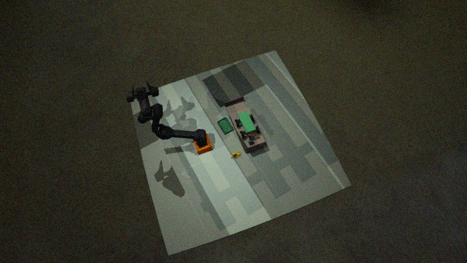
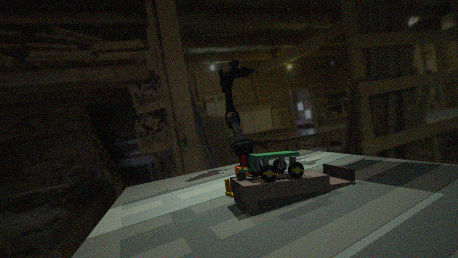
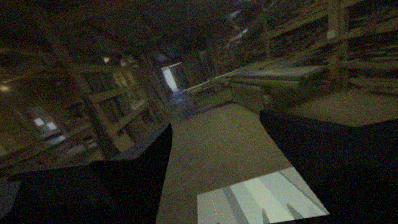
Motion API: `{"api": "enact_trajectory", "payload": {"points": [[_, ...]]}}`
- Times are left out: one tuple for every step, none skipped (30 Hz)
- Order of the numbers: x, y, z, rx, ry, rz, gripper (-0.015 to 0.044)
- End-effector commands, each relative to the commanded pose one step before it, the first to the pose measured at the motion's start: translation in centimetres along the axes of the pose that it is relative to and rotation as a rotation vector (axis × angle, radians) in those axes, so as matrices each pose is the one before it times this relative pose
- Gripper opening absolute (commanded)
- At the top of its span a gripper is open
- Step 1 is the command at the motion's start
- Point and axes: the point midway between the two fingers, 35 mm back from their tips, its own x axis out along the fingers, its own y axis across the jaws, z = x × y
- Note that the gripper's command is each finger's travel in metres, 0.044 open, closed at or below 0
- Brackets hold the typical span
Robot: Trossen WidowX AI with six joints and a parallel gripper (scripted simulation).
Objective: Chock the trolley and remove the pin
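You're at step one: gripper (image 1: 141,91) spread wide and empty, upper left of the top view, so swing down to the yellow chock (image 1: 236,154) lying low-centre, just off the ramp (image 1: 233,105) and trolley (image 1: 247,121).

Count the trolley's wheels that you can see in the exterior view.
3: two front wheels toward the camera, one behind between them. A fourth may be hidden at the pin end.

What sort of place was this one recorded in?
Probably a dim warehouse or storeroom: tall shelf racks line the background, ceiling lamps glow, and the arm works on a grey-patched table.
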Motion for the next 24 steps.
{"api": "enact_trajectory", "payload": {"points": [[0.012,0.031,0.021,-0.0019,-0.00281,0.00576,0.0374],[0.032,0.09,0.064,-0.0057,-0.00868,0.01719,0.0348],[0.042,0.143,0.113,-0.0096,-0.01527,0.02832,0.0321],[0.013,-0.315,0.541,-0.0134,-0.01588,0.0112,0.0295],[-0.003,-0.497,0.665,-0.0142,-0.01539,0.00304,0.0269],[-0.008,-0.531,0.661,-0.0143,-0.01589,0.00174,0.0243],[-0.012,-0.559,0.653,-0.0145,-0.01649,0.00078,0.0216],[-0.016,-0.587,0.644,-0.0148,-0.01703,-0.00023,0.019],[-0.019,-0.616,0.633,-0.015,-0.01751,-0.00127,0.019],[-0.023,-0.644,0.62,-0.0152,-0.01793,-0.00236,0.019],[-0.297,-1.245,1.182,0.0258,-0.03478,0.01195,0.019],[-0.233,-1.143,1.061,0.0134,-0.03239,0.00566,0.019],[-0.062,-0.762,0.66,-0.0142,-0.02127,-0.00515,0.019],[-0.048,-0.747,0.603,-0.0167,-0.02019,-0.0071,0.019],[-0.044,-0.758,0.568,-0.0179,-0.01972,-0.00857,0.019],[-0.045,-0.784,0.546,-0.0182,-0.01964,-0.00982,0.019],[-0.046,-0.81,0.524,-0.0185,-0.01951,-0.01106,0.019],[-0.046,-0.836,0.5,-0.0187,-0.01929,-0.0123,0.019],[-0.047,-0.862,0.475,-0.019,-0.019,-0.01354,0.019],[-0.047,-0.886,0.448,-0.0193,-0.01864,-0.01477,0.019],[-0.202,-1.009,0.44,0.0057,-0.02985,-0.01252,0.019],[-0.13,-1.006,0.425,-0.0072,-0.02456,-0.01617,0.019],[-0.079,-0.986,0.393,-0.0155,-0.02032,-0.0183,0.019],[-0.078,-1.009,0.363,-0.0158,-0.01969,-0.01966,0.019]]}}
